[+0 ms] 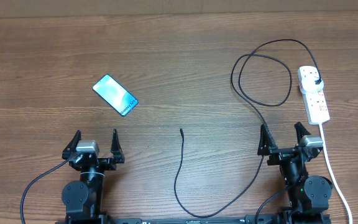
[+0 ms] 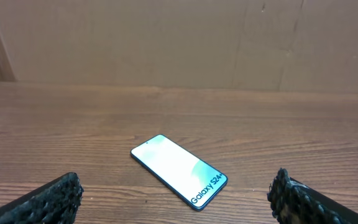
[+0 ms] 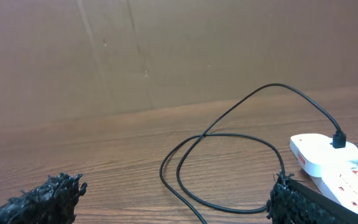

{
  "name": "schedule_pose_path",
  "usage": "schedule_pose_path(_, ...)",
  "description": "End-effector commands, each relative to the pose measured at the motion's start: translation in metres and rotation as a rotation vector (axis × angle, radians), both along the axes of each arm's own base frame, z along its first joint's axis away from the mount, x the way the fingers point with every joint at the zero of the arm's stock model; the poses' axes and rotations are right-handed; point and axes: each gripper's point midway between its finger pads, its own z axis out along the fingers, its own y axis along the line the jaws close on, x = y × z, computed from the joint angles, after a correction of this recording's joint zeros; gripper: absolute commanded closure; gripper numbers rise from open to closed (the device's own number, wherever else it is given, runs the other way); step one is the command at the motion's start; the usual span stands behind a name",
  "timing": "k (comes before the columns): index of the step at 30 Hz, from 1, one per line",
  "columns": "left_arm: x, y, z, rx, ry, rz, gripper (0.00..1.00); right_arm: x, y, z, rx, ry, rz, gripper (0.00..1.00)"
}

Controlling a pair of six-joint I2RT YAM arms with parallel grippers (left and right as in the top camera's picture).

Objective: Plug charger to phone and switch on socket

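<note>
Matt brown wood grain across the worktop [image 1: 179, 50], finely streaked. Glossy, smooth glass on the phone [image 1: 115, 95] screen, dark frame around it. Smooth white plastic, faintly shiny, for the socket [image 1: 314, 94]. Matt black rubbery sheath on the charger [image 1: 182, 142]. Coarse, rough black padding on the left gripper [image 2: 176, 196] fingers [image 2: 58, 198]. Dull brown cardboard-like backdrop [image 2: 166, 43] behind.

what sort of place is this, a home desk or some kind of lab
Probably a robot test bench, not a home desk: the left gripper and right gripper sit at one edge of a wood-grain table, plain brown board backs it, with a phone, charger and socket laid out.
</note>
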Motion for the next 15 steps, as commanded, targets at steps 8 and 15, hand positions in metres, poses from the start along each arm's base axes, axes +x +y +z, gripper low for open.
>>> schedule_pose_path(8,-0.0003,0.0005,-0.0002,0.019,-0.003,0.0,0.0,0.0001,-0.0004,-0.0022,-0.007,-0.003,-0.004,0.0)
schedule_pose_path(15,-0.0003,0.0009,-0.0003,0.019,-0.003,0.002,0.0,0.0001,-0.0004,-0.0022,-0.007,-0.003,-0.004,0.0)
